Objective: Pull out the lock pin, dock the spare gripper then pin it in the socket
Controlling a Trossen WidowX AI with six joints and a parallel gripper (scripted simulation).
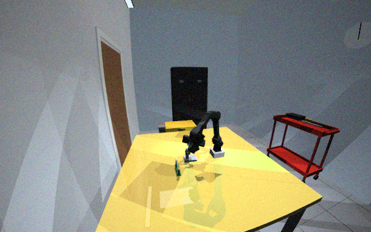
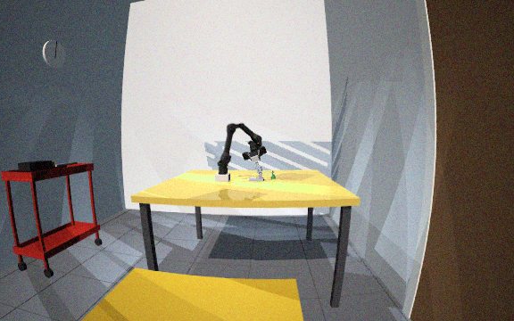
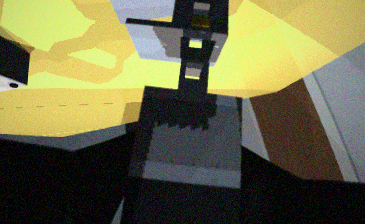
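My gripper [image 1: 191,149] [image 2: 254,157] [image 3: 185,136] is shut on the spare gripper, a dark block [image 3: 193,155] whose narrow spigot with square windows [image 3: 186,86] points away from my fingers. The mount stands on a pale base plate [image 1: 192,159] [image 2: 255,179] [image 3: 155,42]. Its dark upright socket [image 3: 218,15] is at the top of the wrist view, in line with the spigot. The spigot's end meets or overlaps the socket in that view; how deep it sits cannot be told. I cannot make out the lock pin.
A small green stand [image 1: 178,172] [image 2: 273,176] with a red spot is on the yellow table [image 1: 237,193] [image 2: 186,192], beside the mount. The arm's white base [image 1: 217,153] [image 2: 222,177] is on the mount's other side. A red cart [image 1: 296,158] [image 2: 61,241] stands off the table.
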